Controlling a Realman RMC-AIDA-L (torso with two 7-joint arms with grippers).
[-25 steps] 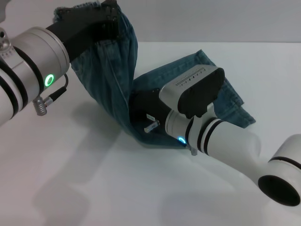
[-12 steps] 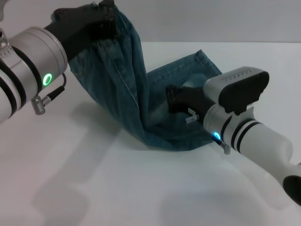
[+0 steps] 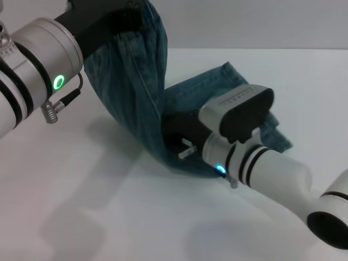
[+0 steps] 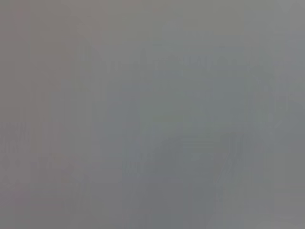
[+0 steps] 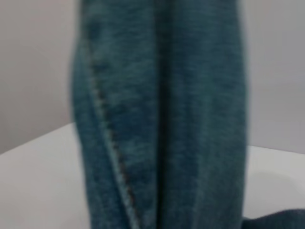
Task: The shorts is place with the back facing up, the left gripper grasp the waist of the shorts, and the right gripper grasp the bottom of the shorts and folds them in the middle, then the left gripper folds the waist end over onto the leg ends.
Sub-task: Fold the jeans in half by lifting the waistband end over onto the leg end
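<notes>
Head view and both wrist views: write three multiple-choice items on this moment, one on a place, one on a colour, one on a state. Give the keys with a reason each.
1. Where is the waist of the shorts?
A. Flat on the table
B. Lifted up at the left gripper
C. Under the right gripper

2. What colour is the light on the left arm?
A. Green
B. Red
C. White

3. How do the shorts lie?
A. Spread flat
B. Rolled into a ball
C. Part raised, part resting on the table

Answers:
1. B: the head view shows the gathered band raised at the left gripper, above the table.
2. A: a green ring glows on the left arm's silver wrist.
3. C: the denim hangs in a curve from the left gripper while the far part lies flat beside the right gripper.
</notes>
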